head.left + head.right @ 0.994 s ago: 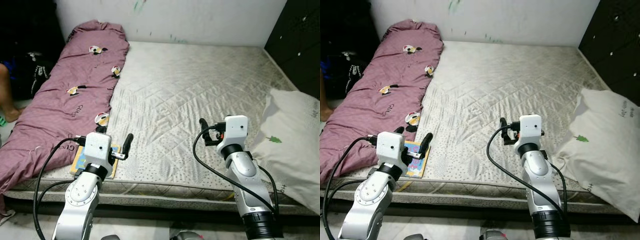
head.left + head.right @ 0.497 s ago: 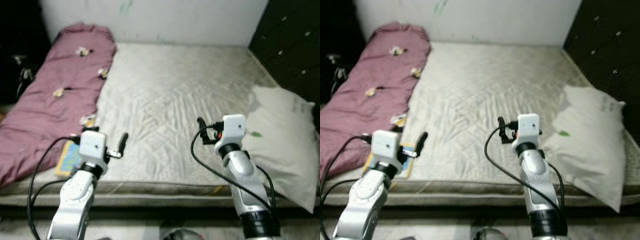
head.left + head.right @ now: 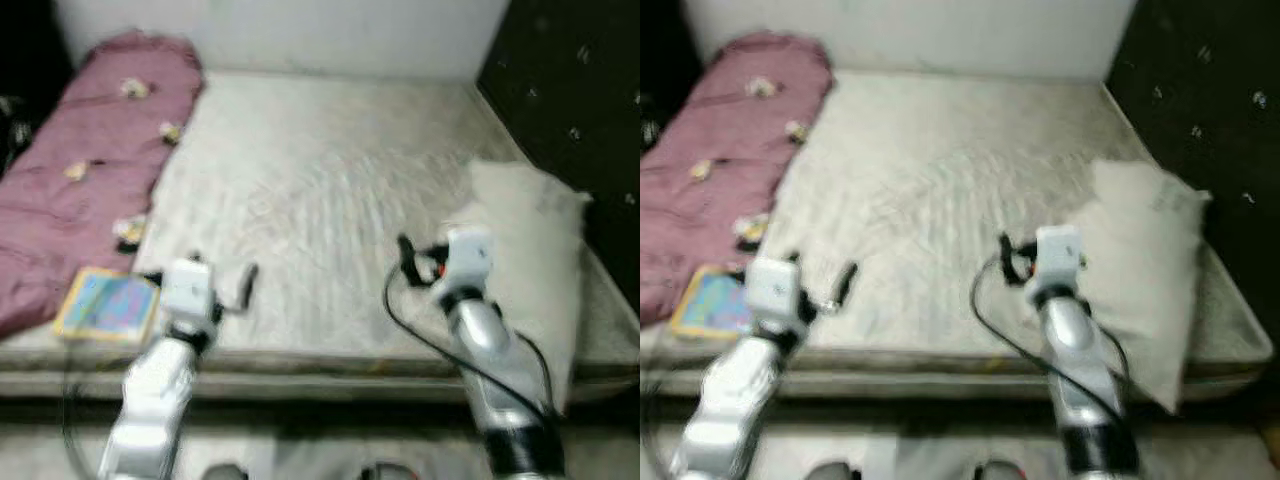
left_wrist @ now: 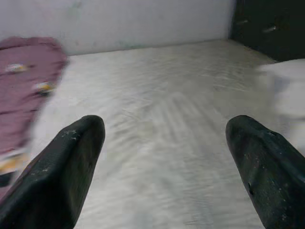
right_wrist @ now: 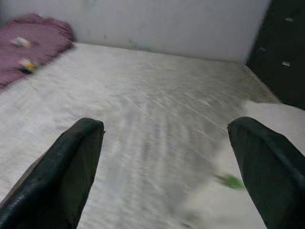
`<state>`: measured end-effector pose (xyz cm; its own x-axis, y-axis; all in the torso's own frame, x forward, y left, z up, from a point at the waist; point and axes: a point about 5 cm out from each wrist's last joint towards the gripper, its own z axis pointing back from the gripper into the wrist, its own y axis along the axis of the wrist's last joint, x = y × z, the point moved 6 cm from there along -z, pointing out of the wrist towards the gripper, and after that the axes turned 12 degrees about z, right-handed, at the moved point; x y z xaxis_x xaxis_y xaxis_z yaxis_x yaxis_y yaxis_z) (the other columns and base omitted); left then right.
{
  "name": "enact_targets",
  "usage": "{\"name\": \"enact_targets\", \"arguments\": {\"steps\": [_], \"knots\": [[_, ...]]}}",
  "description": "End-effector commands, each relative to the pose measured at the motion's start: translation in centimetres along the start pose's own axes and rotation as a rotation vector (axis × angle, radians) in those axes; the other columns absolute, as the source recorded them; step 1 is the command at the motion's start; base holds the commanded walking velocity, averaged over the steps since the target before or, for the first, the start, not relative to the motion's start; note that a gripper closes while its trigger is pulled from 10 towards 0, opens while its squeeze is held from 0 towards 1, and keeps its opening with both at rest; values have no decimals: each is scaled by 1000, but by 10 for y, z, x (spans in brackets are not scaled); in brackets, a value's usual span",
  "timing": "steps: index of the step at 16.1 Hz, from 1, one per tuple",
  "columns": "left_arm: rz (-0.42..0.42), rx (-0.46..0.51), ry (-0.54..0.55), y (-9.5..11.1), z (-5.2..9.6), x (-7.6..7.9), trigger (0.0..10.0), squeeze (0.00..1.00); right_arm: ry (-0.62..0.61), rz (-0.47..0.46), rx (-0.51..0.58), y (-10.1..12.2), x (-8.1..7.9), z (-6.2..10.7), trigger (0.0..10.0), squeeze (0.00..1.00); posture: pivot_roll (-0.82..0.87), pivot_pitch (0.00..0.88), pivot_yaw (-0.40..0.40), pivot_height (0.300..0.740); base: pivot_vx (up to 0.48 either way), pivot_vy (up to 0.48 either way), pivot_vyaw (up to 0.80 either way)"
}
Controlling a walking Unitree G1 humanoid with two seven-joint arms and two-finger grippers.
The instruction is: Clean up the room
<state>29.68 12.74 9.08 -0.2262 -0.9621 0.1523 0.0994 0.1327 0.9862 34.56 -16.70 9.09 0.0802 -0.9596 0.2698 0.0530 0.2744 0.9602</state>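
Note:
A bare quilted mattress (image 3: 320, 170) lies before me, blurred by motion. A purple blanket (image 3: 90, 150) with small cartoon prints is bunched along its left side. A colourful book (image 3: 108, 305) rests flat at the near left corner, just below the blanket. A white pillow (image 3: 530, 240) leans at the right edge. My left gripper (image 3: 235, 285) hovers open over the near edge, right of the book, with nothing in it. My right gripper (image 3: 415, 262) is raised open and holds nothing, just left of the pillow. Both wrist views look along spread fingers (image 4: 71, 162) (image 5: 71, 157) over the mattress.
A dark cabinet (image 3: 570, 90) stands along the right of the bed. A pale wall (image 3: 290, 30) closes off the far end. The bed's front edge (image 3: 320, 365) runs just below both grippers.
The camera has swung right, so the whole scene slid left and blurred. The book now shows in full beside the left arm. Both grippers have stayed open.

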Motion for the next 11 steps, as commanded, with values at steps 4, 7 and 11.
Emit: {"name": "enact_targets", "arguments": {"steps": [4,7,11], "knots": [[-14,17,1,6,0,-3,10000,0,4,17,38,11,-3,-2,10000,0,-5,0,-21,740,0,-358,0],[-16,19,4,7,1,-3,10000,0,6,21,39,11,-3,-1,10000,0,-6,0,-20,740,0,-356,0],[17,26,-5,8,1,-2,10000,0,8,22,36,10,-4,-1,10000,0,-6,0,-18,740,0,-90,0]]}}
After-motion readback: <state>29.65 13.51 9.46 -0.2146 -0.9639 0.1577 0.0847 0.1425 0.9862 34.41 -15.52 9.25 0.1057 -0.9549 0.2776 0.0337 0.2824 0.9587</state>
